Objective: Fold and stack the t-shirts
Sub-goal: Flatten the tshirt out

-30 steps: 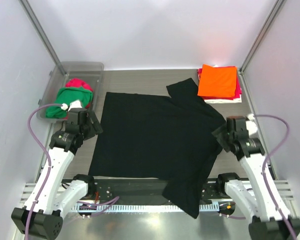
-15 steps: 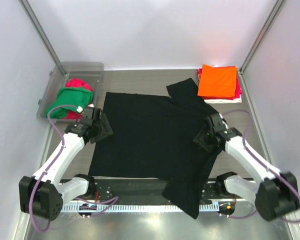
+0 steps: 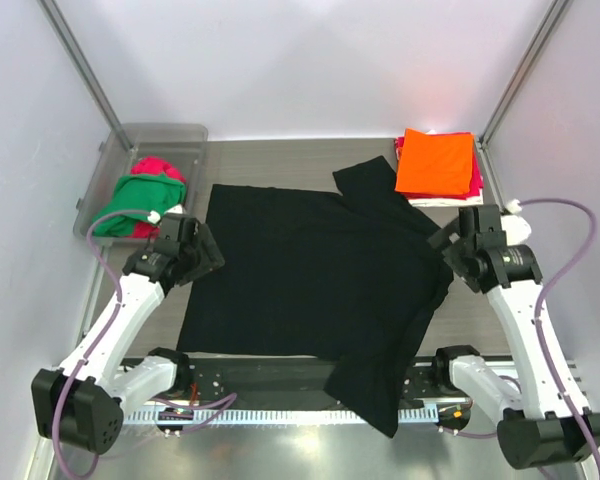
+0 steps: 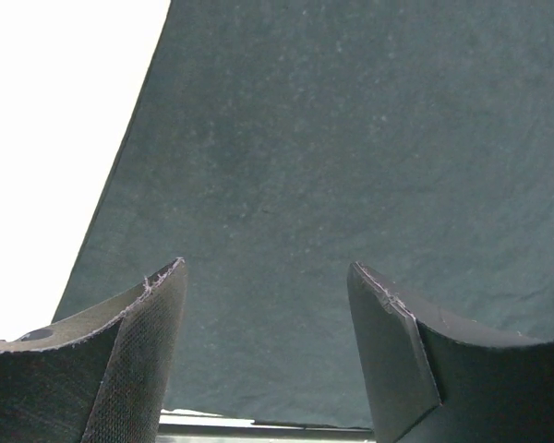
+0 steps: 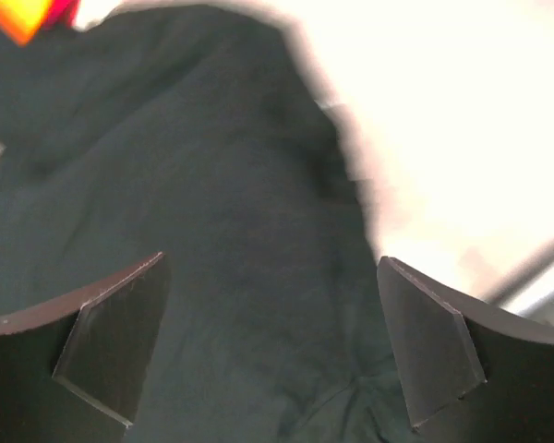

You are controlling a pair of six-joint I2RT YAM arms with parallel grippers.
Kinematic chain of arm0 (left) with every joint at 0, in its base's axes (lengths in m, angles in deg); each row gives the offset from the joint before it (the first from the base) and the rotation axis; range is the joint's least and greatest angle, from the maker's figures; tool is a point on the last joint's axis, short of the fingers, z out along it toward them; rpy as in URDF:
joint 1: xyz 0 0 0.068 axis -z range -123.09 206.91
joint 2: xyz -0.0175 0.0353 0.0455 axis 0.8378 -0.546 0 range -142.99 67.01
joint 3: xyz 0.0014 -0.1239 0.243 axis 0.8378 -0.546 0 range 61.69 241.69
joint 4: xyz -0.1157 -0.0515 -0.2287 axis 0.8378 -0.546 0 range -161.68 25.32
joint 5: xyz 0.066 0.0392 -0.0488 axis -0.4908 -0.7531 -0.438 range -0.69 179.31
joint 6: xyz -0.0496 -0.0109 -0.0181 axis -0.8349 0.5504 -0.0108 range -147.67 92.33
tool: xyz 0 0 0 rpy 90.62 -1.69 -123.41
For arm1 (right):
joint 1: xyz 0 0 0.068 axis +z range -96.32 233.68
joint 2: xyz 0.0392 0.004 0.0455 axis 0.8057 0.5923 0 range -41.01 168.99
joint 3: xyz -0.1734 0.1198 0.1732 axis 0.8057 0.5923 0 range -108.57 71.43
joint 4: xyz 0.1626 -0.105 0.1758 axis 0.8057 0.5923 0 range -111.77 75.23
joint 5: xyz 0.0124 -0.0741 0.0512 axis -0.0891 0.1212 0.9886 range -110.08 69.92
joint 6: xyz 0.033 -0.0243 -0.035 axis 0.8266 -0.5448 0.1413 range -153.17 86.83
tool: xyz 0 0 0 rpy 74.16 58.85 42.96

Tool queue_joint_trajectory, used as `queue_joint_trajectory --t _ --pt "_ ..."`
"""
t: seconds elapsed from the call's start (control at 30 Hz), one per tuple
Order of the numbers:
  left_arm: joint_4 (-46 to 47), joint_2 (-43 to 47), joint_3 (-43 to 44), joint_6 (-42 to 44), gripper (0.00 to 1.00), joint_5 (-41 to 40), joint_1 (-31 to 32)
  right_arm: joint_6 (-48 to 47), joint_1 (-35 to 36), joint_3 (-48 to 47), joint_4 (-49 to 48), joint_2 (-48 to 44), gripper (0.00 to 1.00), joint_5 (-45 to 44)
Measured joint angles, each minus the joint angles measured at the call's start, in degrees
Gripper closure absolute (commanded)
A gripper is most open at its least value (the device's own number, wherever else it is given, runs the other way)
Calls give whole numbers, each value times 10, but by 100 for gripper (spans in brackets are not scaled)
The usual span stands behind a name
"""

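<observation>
A black t-shirt [image 3: 320, 275] lies spread flat on the table, one sleeve at the back [image 3: 365, 180], the other hanging over the near edge [image 3: 370, 390]. It fills the left wrist view [image 4: 351, 166] and the right wrist view [image 5: 185, 231]. A folded orange shirt [image 3: 437, 162] tops a stack at the back right. My left gripper [image 3: 202, 256] is open and empty over the shirt's left edge. My right gripper [image 3: 450, 243] is open and empty over the shirt's right edge.
A clear bin [image 3: 160, 140] at the back left holds crumpled green [image 3: 130, 200] and red [image 3: 158, 168] shirts. Grey walls and metal posts close in both sides. A metal rail [image 3: 280, 410] runs along the near edge.
My right gripper has drawn back to the right, from over the shirt to its right edge. My left gripper has shifted slightly right. The shirt has not moved.
</observation>
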Motion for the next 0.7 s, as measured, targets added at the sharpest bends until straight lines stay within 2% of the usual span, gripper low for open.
queue_joint_trajectory --t 0.17,0.3,0.5,0.6,0.7 --pt "17 -21 0 -10 29 5 1 -109 17 52 -135 68 0 172" --pt "40 -99 15 -10 31 13 3 -162 35 68 -217 203 0 267" --pt "87 -266 98 -21 32 26 18 -202 38 23 -267 377 0 298" --pt "112 -356 149 -30 33 32 28 -220 38 -30 -292 473 0 305" --pt "127 -443 189 -39 34 31 32 -231 37 -90 -282 530 0 313"
